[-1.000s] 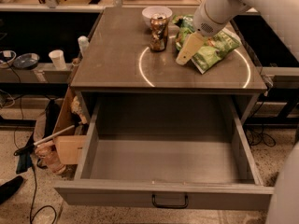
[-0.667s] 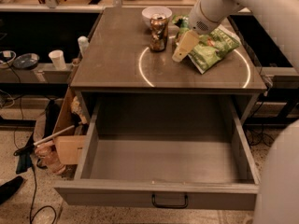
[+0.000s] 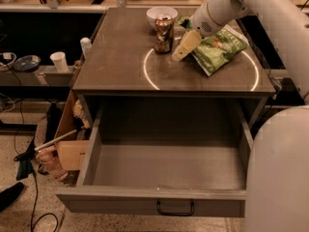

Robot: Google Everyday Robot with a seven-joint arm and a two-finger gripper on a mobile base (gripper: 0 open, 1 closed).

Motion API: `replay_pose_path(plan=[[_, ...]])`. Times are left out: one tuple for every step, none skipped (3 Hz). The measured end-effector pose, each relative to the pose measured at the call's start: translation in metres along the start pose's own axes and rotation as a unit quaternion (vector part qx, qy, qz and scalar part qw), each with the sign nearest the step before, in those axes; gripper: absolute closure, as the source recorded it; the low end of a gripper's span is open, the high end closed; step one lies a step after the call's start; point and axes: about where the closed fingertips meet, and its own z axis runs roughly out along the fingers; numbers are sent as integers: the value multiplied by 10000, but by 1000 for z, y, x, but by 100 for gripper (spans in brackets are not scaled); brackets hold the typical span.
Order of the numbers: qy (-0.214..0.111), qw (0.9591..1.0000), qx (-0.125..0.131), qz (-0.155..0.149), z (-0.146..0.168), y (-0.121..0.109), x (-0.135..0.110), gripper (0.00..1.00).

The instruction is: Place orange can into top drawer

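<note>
The orange can (image 3: 164, 33) stands upright at the back of the cabinet top, just in front of a white bowl (image 3: 161, 14). My gripper (image 3: 184, 46) hangs over the cabinet top just right of the can, a short gap away and holding nothing. It partly overlaps a green snack bag (image 3: 219, 45). The top drawer (image 3: 154, 195) is pulled fully open below the cabinet top. Its grey interior is bare and its dark handle (image 3: 175, 208) sits on the front.
My arm (image 3: 251, 4) reaches in from the upper right, and my white body (image 3: 280, 173) fills the lower right. A bright ring of light lies on the cabinet top (image 3: 120, 57). A white cup (image 3: 59, 61), cables and cardboard clutter sit to the left.
My gripper has moved a little to the left, away from the green snack bag and closer to the orange can. The can, bowl and drawer have not moved.
</note>
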Motion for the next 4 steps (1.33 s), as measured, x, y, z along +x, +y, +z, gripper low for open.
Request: replay_pose_path(plan=[[-1, 10000, 0, 1, 0, 0, 0, 0], [-219, 9995, -54, 229, 6, -3, 4, 0], [-499, 9985, 43, 228, 35, -21, -16, 0], [-555, 9982, 2, 236, 35, -20, -18, 0]])
